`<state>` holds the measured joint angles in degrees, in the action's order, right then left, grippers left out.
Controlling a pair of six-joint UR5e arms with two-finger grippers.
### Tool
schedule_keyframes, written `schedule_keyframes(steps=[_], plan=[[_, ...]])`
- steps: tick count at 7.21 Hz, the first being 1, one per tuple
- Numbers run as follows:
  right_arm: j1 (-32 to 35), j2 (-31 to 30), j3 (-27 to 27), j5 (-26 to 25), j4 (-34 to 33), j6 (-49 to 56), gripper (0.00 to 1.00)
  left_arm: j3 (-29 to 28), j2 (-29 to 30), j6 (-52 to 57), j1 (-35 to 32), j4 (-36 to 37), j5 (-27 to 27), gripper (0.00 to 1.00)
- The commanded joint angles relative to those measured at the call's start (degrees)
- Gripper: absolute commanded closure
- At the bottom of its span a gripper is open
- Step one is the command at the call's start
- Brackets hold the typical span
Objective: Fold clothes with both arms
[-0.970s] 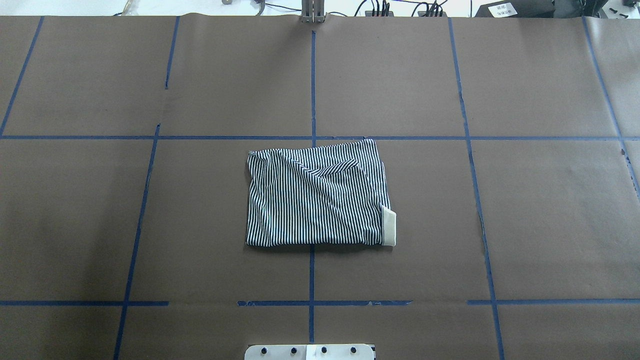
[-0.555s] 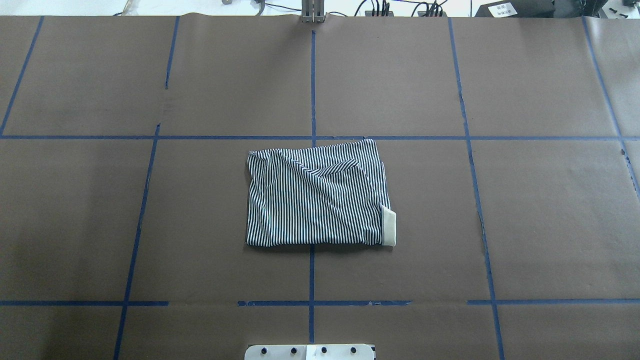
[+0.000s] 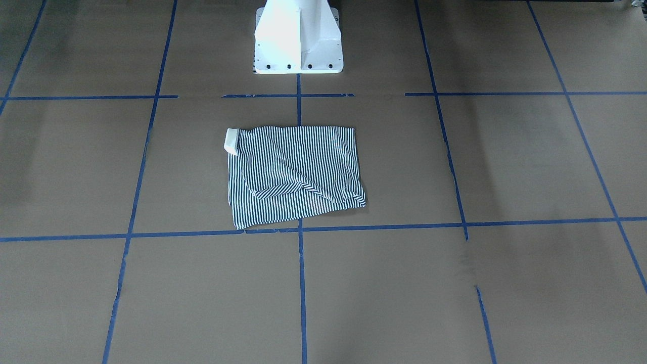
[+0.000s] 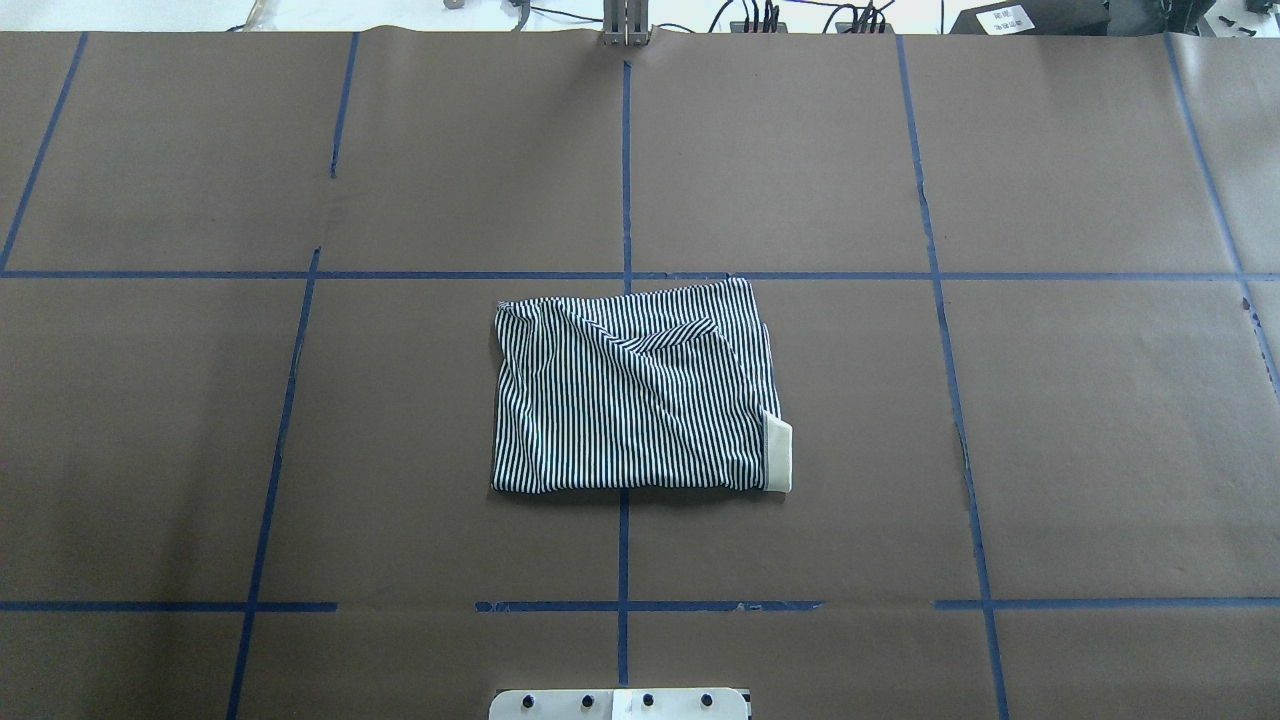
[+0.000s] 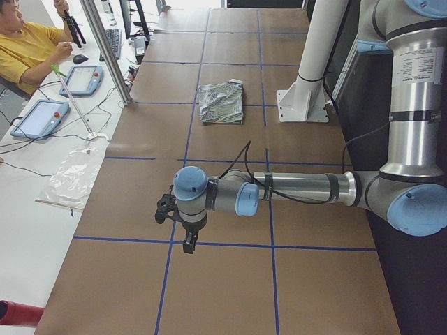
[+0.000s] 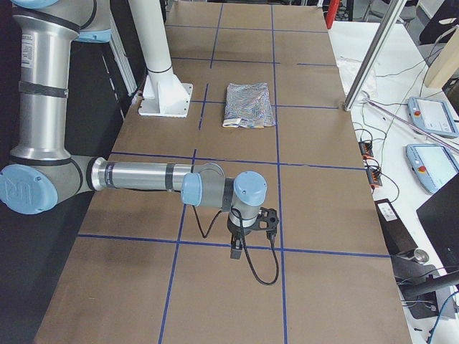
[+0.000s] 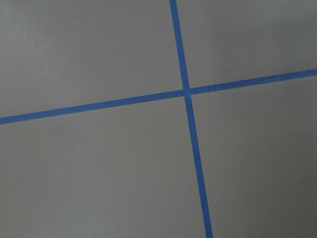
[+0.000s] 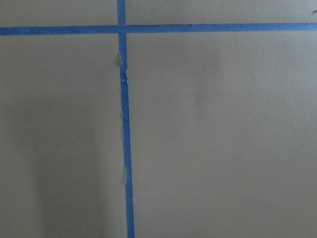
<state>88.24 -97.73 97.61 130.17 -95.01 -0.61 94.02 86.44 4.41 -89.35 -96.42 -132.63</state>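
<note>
Your striped polo shirt (image 4: 635,390) lies folded into a compact rectangle mid-surface (image 4: 1100,450), at 12 o'clock from the white pedestal (image 3: 298,35) in the overhead view. Its cream collar (image 4: 778,455) pokes out at the 4 o'clock corner. Watch that corner and the diagonal flap (image 4: 665,338) near 12 o'clock. In my judgement, a careless grab or nudge there could spring the layers open.

The left pincer (image 5: 188,244) and right pincer (image 6: 235,249) hang over bare surface, well apart from the shirt. Only the side cameras catch them, so you cannot tell how wide either stands. Both wrist cameras show only blue tape (image 7: 185,91), and the buttons and logo are hidden in the folds.
</note>
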Motion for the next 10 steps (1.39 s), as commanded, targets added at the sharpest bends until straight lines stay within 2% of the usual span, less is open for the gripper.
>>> schedule_keyframes(steps=[1,7,8,10], plan=[[0.0,-0.09,-0.06,-0.01,0.0,-0.09,0.0,0.46,-1.0,0.07,0.23,-0.17,2.1,0.0],[0.0,-0.71,-0.85,0.26,0.09,-0.09,0.0,0.72,-1.97,0.07,0.23,-0.17,2.38,0.0],[0.0,-0.71,-0.32,0.17,0.09,-0.09,0.0,0.81,-1.97,0.07,0.23,-0.25,1.6,0.0],[0.0,-0.53,0.03,0.17,0.09,-0.18,0.0,0.02,-1.97,0.07,0.14,0.01,-4.54,0.0]])
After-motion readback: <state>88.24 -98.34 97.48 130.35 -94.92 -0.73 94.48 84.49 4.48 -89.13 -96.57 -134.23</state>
